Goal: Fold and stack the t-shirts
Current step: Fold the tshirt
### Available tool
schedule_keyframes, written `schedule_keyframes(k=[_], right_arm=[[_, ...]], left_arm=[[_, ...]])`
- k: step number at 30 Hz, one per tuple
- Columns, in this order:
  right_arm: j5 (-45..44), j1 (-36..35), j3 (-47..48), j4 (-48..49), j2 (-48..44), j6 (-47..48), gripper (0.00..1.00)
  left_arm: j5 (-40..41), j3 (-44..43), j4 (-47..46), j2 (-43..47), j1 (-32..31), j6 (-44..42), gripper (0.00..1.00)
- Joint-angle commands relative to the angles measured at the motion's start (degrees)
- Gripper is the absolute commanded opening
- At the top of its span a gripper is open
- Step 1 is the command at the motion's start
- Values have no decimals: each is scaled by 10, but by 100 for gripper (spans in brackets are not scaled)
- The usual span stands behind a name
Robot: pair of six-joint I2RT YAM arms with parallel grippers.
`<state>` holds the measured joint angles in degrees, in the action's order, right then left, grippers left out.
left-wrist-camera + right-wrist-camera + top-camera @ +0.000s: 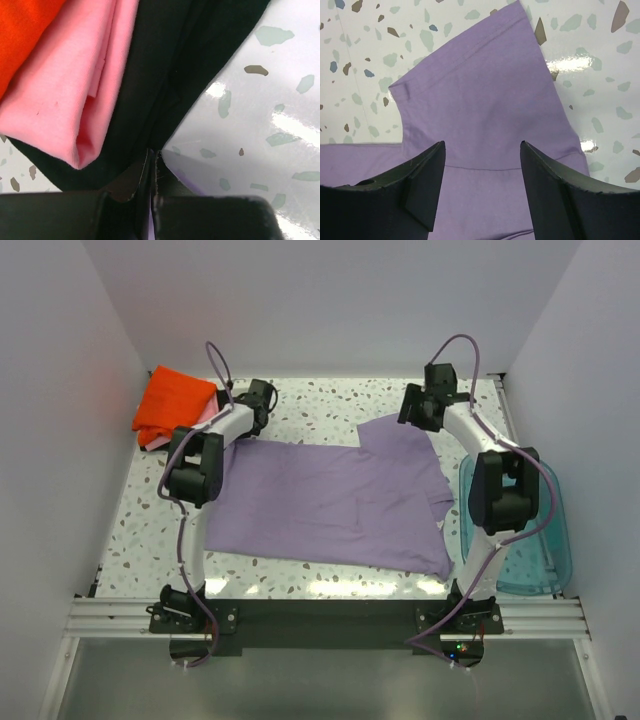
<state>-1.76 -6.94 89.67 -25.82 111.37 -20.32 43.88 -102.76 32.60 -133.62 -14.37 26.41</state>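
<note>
The lavender t-shirt (340, 505) lies spread flat in the middle of the table. My right gripper (418, 408) is open just above its far right sleeve (485, 95), one finger to each side of a seam, touching nothing. My left gripper (255, 400) is at the shirt's far left corner, next to the folded stack. Its fingers (152, 155) are pressed together. A thin strip of lavender (196, 189) shows beside them; I cannot tell if any cloth is pinched. The stack holds the orange shirt (175, 405), the pink shirt (65, 90) and the black shirt (165, 65).
A translucent teal bin (545, 540) stands at the right edge beside the right arm. White walls close in the table on the left, far and right sides. Speckled tabletop (330, 405) shows between the two grippers.
</note>
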Motion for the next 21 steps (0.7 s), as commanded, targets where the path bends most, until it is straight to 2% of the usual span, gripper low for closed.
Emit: schedule_keyframes(k=[1,12,21], right_arm=[[3,5,4,24,6,0,64],[-38,13,53,3,56,4,64],[-127,13,120,-34,128,9,63]], left_arm=[[-8,1,-26,33,1,5,0],[-36,52,-82,118,1,1,0],[-56,94,-109,146,1,-7,0]])
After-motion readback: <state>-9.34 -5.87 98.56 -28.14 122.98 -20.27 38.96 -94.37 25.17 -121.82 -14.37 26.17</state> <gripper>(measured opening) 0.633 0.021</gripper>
